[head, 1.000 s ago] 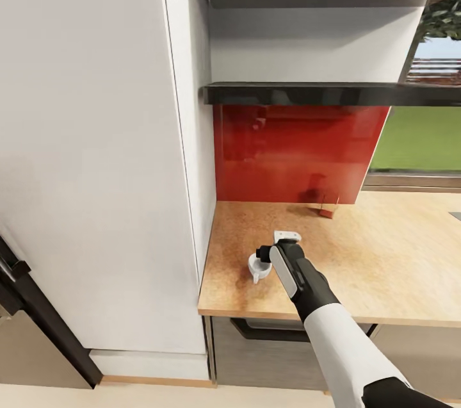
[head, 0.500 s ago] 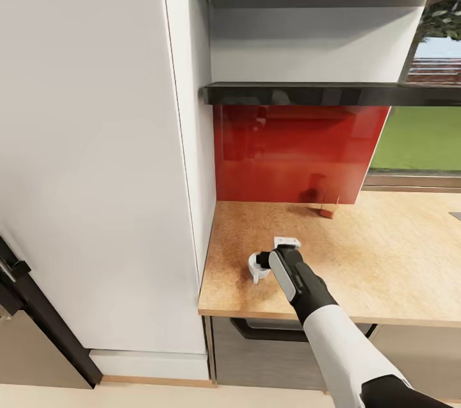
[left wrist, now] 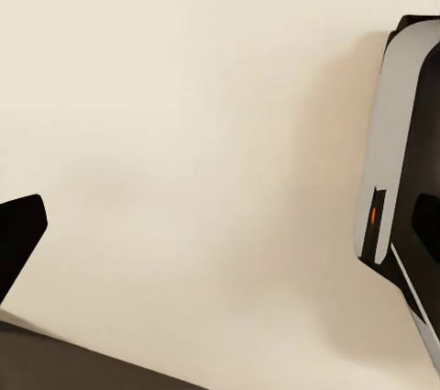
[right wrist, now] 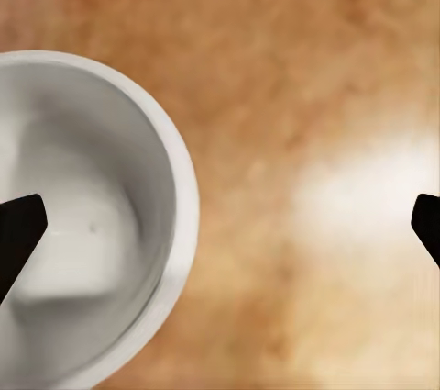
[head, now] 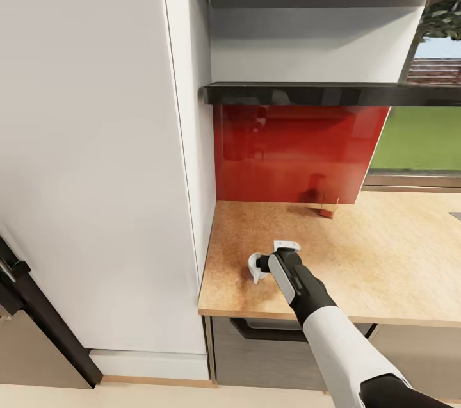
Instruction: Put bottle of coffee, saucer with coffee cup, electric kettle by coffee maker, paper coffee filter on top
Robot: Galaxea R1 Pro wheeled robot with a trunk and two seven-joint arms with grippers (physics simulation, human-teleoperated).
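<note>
the step in hand looks like picking up the cup (head: pixel 257 265), which stands near the worktop's (head: pixel 384 267) front left corner. the right gripper (right wrist: pixel 220 225) hangs spread above it, one finger over the bowl, one outside the rim. next it should drop and pinch the wall. the arm hides much of the cup; the left gripper's state i cannot tell.

At your nine o'clock stands a tall white cabinet (head: pixel 96 139). At twelve, a white upper shelf unit (head: pixel 314 17). At two o'clock, a window (head: pixel 422 113) shows green lawn in daylight.
</note>
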